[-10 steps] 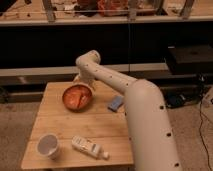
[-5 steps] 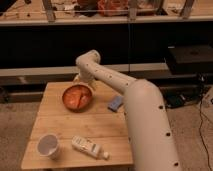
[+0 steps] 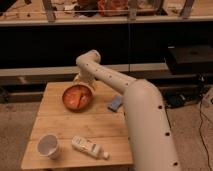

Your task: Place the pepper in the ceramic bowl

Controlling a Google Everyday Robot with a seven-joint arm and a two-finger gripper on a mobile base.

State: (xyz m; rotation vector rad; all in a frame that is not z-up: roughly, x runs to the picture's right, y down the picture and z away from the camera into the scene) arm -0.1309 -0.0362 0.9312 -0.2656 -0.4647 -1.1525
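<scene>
Change: nothing is shifting; my white arm is holding its pose.
Gripper (image 3: 80, 79): hanging at the far rim of the round orange-brown ceramic bowl (image 3: 66, 101); grip hidden, I cannot tell.
Pepper (image 3: 76, 97): small orange-red shape seemingly lying inside the bowl, just below-front of my gripper; axis unclear.

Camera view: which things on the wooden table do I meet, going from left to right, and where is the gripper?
White cup → ceramic bowl → white bottle → blue object. The gripper is at the bowl's far rim, mostly hidden by the arm.

Pincer (image 3: 80, 80) hidden behind arm
</scene>
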